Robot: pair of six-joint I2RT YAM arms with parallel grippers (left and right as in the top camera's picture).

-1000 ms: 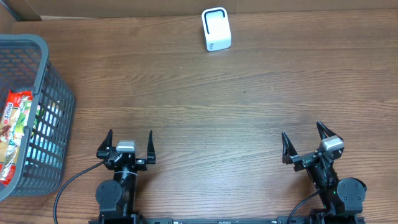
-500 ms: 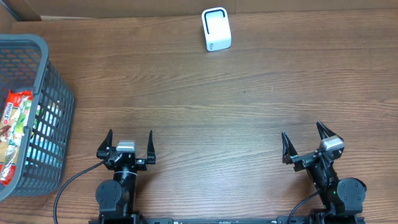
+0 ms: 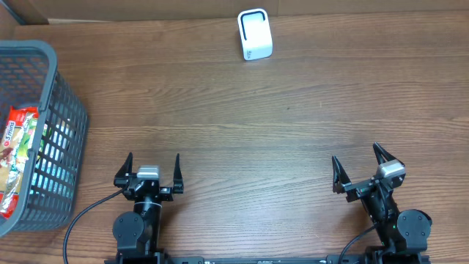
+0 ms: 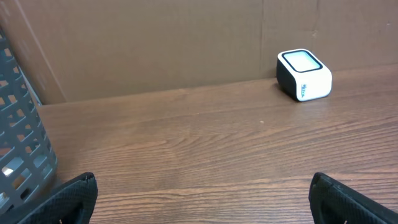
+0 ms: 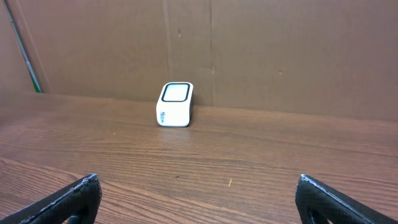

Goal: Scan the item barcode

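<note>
A small white scanner (image 3: 255, 34) with a dark-rimmed window stands at the far edge of the wooden table; it also shows in the left wrist view (image 4: 303, 75) and the right wrist view (image 5: 175, 104). Packaged snack items (image 3: 16, 158) in red, green and white wrappers lie inside the grey basket (image 3: 53, 60) at the left. My left gripper (image 3: 154, 165) rests open near the front edge, nothing between its fingers. My right gripper (image 3: 359, 163) is open too, at the front right, and holds nothing. No barcode is visible.
A brown cardboard wall (image 4: 155, 43) backs the table behind the scanner. The basket's slatted side (image 4: 18, 149) rises close to the left of my left gripper. Bare wood lies between both grippers and the scanner.
</note>
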